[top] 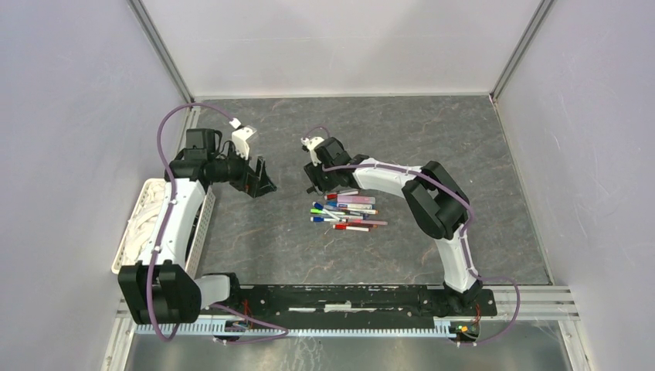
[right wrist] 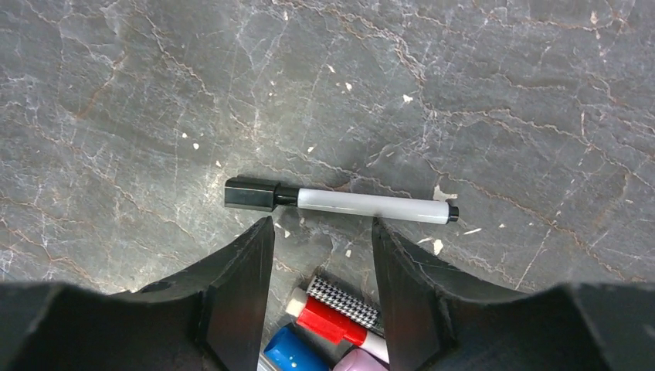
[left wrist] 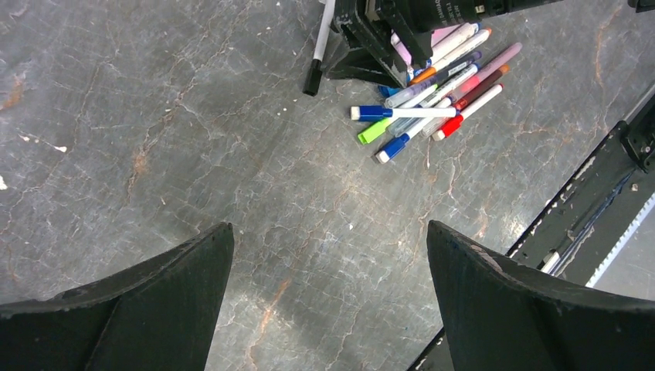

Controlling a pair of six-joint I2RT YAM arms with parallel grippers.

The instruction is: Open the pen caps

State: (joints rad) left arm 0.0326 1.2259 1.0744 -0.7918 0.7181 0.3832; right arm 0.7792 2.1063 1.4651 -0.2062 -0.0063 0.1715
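A pile of pens (top: 349, 212) with blue, green, red and lilac pen caps lies mid-table, also seen as the pile (left wrist: 432, 93) in the left wrist view. One white pen (right wrist: 363, 204) with a black cap (right wrist: 251, 194) lies alone on the table, just beyond the fingertips of my right gripper (right wrist: 320, 232). That gripper stands open and low at the pile's far left end, holding nothing. A red cap (right wrist: 328, 317) and a blue cap (right wrist: 293, 352) lie on the table below, between its fingers. My left gripper (left wrist: 330, 226) hovers wide open over bare table, left of the pile.
A white basket (top: 143, 224) stands at the table's left edge beside the left arm. The black mounting rail (top: 347, 297) runs along the near edge. Pale walls enclose the left, back and right sides.
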